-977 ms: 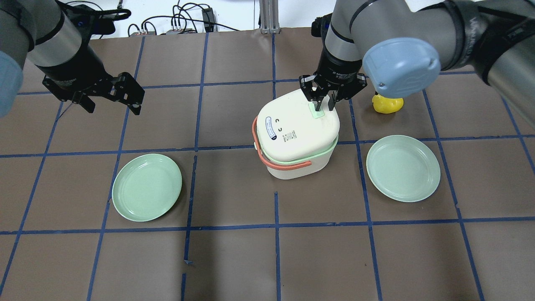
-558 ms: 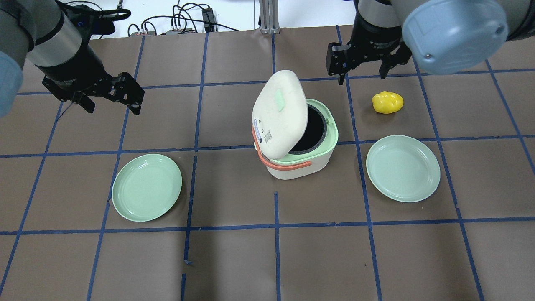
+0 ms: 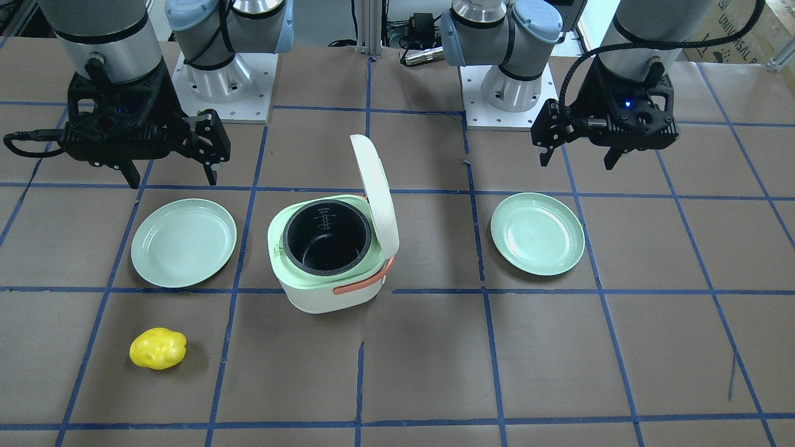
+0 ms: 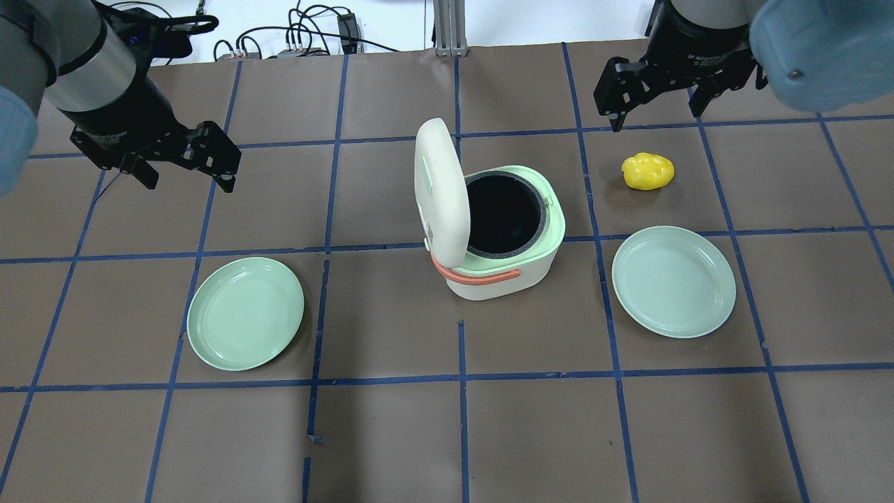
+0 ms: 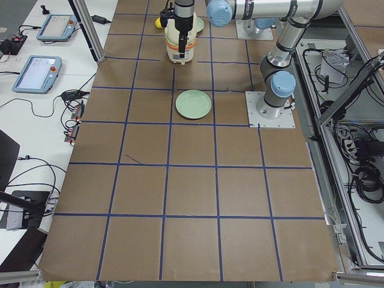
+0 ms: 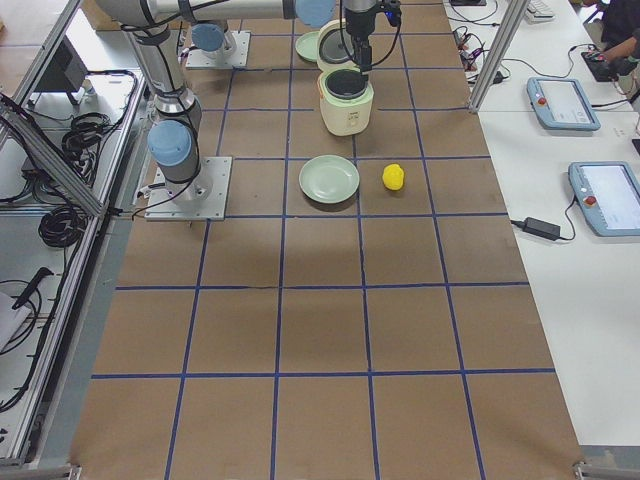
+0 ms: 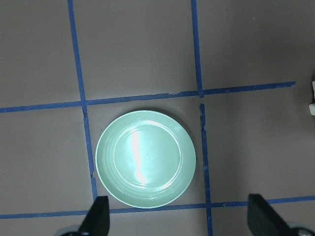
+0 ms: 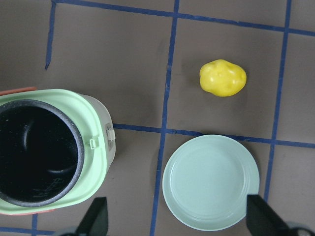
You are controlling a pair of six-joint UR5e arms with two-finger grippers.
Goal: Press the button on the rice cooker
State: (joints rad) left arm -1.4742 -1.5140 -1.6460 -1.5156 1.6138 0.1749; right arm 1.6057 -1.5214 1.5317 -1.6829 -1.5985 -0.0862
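Hovering w/ right claw [image 4: 656, 115] spread wide, empty, beyond-right of rice cooker [image 4: 489, 283] mid-worktop [image 4: 391, 433]. Its lid [image 4: 440, 188] stands open, so press prob. done. Left claw [image 4: 188, 178] also apart, well left of rice cooker, out of the way.

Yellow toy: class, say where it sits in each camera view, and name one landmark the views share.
Front-facing: yellow toy lower left.
Overhead: yellow toy upper right.
Exterior left: yellow toy at top edge.
Exterior right: yellow toy above centre.
Left wrist: not in it.
Right wrist: yellow toy upper right.
Shared landmark: the open rice cooker.
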